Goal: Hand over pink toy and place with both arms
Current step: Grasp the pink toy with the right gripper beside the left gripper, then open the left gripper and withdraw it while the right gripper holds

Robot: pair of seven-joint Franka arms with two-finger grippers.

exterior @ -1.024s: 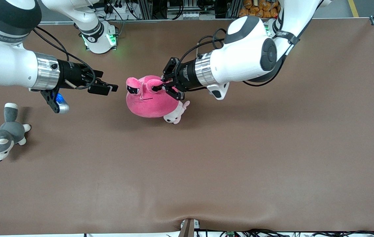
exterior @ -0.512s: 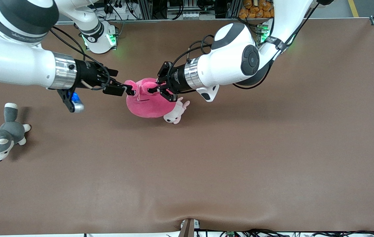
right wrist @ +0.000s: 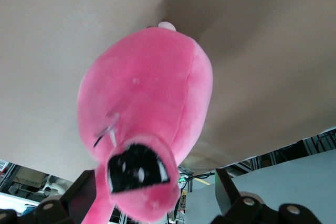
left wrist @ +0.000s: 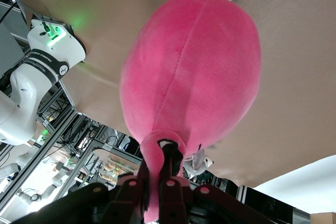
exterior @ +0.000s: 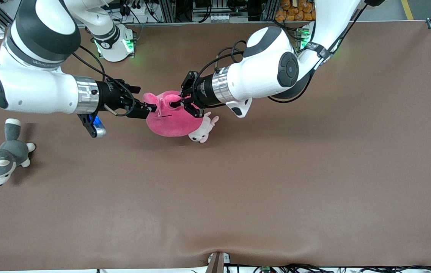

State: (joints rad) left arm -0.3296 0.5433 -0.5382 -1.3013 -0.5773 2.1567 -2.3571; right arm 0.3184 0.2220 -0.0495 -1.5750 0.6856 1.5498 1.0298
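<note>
The pink toy (exterior: 168, 122) hangs over the middle of the table, round body down. My left gripper (exterior: 177, 101) is shut on one of its eye bumps; in the left wrist view the gripper (left wrist: 157, 182) pinches a pink stalk of the toy (left wrist: 194, 77). My right gripper (exterior: 151, 108) is open at the toy's other eye bump. In the right wrist view the gripper (right wrist: 155, 184) has its fingers spread on either side of the bump with the dark eye on the pink toy (right wrist: 152, 93), not closed on it.
A small pale pink-and-white plush (exterior: 202, 131) lies on the table right beside the pink toy, partly under it. A grey-and-white husky plush (exterior: 1, 159) lies near the right arm's end of the table. The brown table (exterior: 276, 182) stretches wide toward the front camera.
My right arm has reached in toward the toy, and its open fingers now straddle the eye bump. My left arm shifted slightly toward the right arm with the toy, then held still.
</note>
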